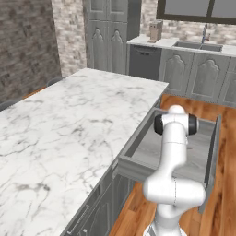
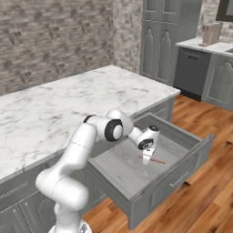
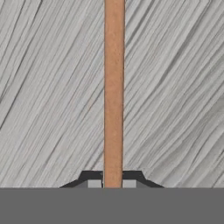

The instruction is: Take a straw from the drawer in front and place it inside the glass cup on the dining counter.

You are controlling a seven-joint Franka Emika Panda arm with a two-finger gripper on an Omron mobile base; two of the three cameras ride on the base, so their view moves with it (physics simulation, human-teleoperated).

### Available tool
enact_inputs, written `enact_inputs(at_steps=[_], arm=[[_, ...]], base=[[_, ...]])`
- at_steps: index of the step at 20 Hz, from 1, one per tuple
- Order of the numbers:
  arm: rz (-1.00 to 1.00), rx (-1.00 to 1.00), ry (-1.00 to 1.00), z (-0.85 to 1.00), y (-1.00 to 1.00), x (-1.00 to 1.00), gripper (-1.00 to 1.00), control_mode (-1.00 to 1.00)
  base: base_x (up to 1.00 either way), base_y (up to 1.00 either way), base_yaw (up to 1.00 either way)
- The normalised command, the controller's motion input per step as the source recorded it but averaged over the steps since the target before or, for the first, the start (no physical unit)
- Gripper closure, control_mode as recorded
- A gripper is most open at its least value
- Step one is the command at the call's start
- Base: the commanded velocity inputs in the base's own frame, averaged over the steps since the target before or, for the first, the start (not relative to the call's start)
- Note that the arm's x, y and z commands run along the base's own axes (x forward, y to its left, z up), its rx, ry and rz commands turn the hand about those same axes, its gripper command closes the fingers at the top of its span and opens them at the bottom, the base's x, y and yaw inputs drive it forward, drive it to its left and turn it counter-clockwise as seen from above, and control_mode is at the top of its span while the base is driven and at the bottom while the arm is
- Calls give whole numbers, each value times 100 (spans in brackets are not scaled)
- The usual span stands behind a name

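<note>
The drawer (image 2: pixel 123 169) stands pulled out from under the dining counter (image 2: pixel 68 104), its grey floor bare apart from the straw (image 2: pixel 158 160). My gripper (image 2: pixel 146 160) reaches down to the drawer floor at one end of that thin reddish-brown stick. In the hand view the straw (image 3: pixel 113 87) runs straight up from between the two dark fingertips (image 3: pixel 93 180), which press against it on both sides, so my gripper (image 3: pixel 113 183) is shut on it. In the left base view my arm covers the hand above the drawer (image 1: pixel 147 148), beside the marble dining counter (image 1: pixel 60 124). The glass cup is out of view.
The drawer's front panel (image 2: pixel 182 175) juts out over the wooden floor (image 2: pixel 200 209). At the back are a pale worktop with a sink (image 1: pixel 198 46), a dark dishwasher (image 1: pixel 145 62), tall grey cabinets (image 1: pixel 108 37) and a brick wall (image 2: pixel 50 41).
</note>
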Motion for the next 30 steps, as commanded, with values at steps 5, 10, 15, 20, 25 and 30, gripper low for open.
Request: enact_inputs(at_steps=[5,10,15,20,25,30], arm=[[0,0,-5,66,0,-31,100,-100],[0,0,-2,97,2,-49,100,-100],[0,0,-2,100,25,-61,100,-100],[0,0,-3,100,30,-38,100,-100],[0,0,-4,100,33,-38,100,-100],[0,0,-2,100,36,-40,100,-100]], base=[[0,0,0],[0,0,0],[0,0,0],[0,0,0],[0,0,0],[0,0,0]])
